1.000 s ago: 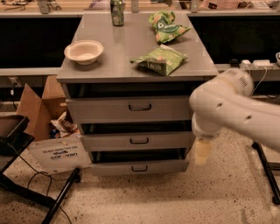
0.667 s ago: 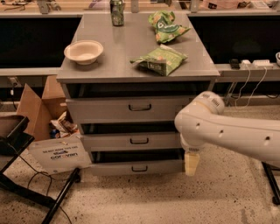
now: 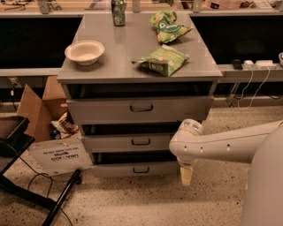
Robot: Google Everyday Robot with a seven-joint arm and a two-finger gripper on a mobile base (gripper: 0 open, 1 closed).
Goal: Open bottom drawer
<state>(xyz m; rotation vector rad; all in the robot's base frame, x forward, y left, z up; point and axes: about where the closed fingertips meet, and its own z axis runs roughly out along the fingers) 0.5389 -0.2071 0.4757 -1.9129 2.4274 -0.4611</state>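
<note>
The bottom drawer (image 3: 119, 169) is the lowest and narrowest of three grey fronts on the grey cabinet, with a small dark loop handle (image 3: 141, 169) at its centre. A dark gap shows above its front. My gripper (image 3: 186, 175) hangs pointing down at the end of the white arm (image 3: 221, 143), just right of the bottom drawer's right end and near the floor. It is about half the drawer's width right of the handle and holds nothing that I can see.
The middle drawer (image 3: 140, 142) and top drawer (image 3: 141, 108) sit above. A bowl (image 3: 85, 51), two green chip bags (image 3: 162, 59) and a can (image 3: 118, 11) are on the cabinet top. A cardboard box (image 3: 37, 108), a white sign (image 3: 59, 155) and black stand legs (image 3: 57, 201) are on the left.
The arm has swung left and down, bringing my gripper from the right of the cabinet to beside the bottom drawer's right end. The drawers have not moved.
</note>
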